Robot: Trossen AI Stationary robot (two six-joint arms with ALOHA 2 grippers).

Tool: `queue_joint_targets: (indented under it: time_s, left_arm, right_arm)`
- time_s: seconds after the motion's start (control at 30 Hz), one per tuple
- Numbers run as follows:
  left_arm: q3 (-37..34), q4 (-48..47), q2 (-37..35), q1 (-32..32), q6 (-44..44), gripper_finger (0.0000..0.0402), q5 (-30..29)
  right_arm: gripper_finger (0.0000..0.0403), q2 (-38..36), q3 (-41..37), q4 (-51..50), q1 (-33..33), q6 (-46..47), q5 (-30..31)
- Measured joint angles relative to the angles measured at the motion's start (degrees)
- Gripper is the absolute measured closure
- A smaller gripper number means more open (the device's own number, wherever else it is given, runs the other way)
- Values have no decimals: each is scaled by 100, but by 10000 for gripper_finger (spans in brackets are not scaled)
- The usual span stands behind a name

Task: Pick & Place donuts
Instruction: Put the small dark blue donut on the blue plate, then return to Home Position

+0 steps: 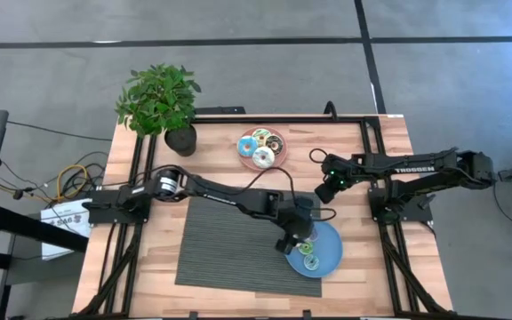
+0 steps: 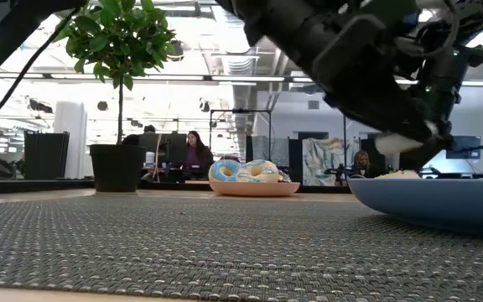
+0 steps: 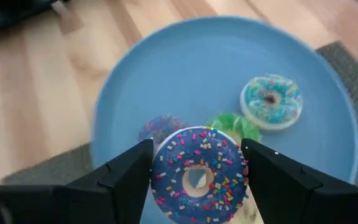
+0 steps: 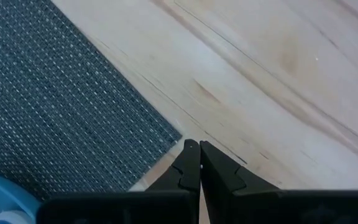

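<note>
Between the left gripper's (image 3: pixel 197 180) fingers we see a dark-blue donut (image 3: pixel 199 174) clamped above the blue plate (image 1: pixel 330 258), lower centre-right of the high view, where cyan (image 3: pixel 271 101) and green (image 3: pixel 232 126) ones already lie. We count four donuts (image 1: pixel 262 148) left on the pink plate (image 1: pixel 244 153). The right gripper (image 4: pixel 199 163) waits shut; its arm (image 1: pixel 416 169) reads TROSSEN.

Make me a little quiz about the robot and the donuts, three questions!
1. True or false: the left hand grips a blue sprinkled donut.
2. Which plate is that hand above? A) pink plate B) blue plate
3. Fill in: the right hand is ____.

Key: 1 true. 2 B. 3 shut, holding nothing, over bare wooden table beside the grey mat.
</note>
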Motion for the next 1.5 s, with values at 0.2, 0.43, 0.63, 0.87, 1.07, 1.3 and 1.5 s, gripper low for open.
queue_joint_targets:
  time_s: [0.2, 0.43, 0.63, 0.87, 1.07, 1.3, 1.5]
  left_arm:
    - [5, 126, 152, 19, -224, 166, 49]
    - [5, 57, 163, 19, -129, 166, -43]
    - [5, 41, 163, 21, -128, 148, -116]
    - [3, 7, 163, 36, -123, 95, -243]
    - [296, -373, 163, 41, 239, 79, -451]
    - [1284, -1762, 156, 196, 433, 93, -1174]
    - [1426, -2434, -5, 704, -176, 187, -1005]
  right_arm:
    - [402, 1, 0, -46, 2, 153, -16]
    - [402, 1, 0, -123, 2, 303, -14]
    - [402, 1, 0, -127, 2, 300, -3]
    - [402, 1, 0, -127, 2, 300, -1]
    - [402, 1, 0, -125, 2, 295, -1]
    - [402, 1, 0, -125, 2, 298, -1]
    - [402, 1, 0, -121, 2, 293, -1]
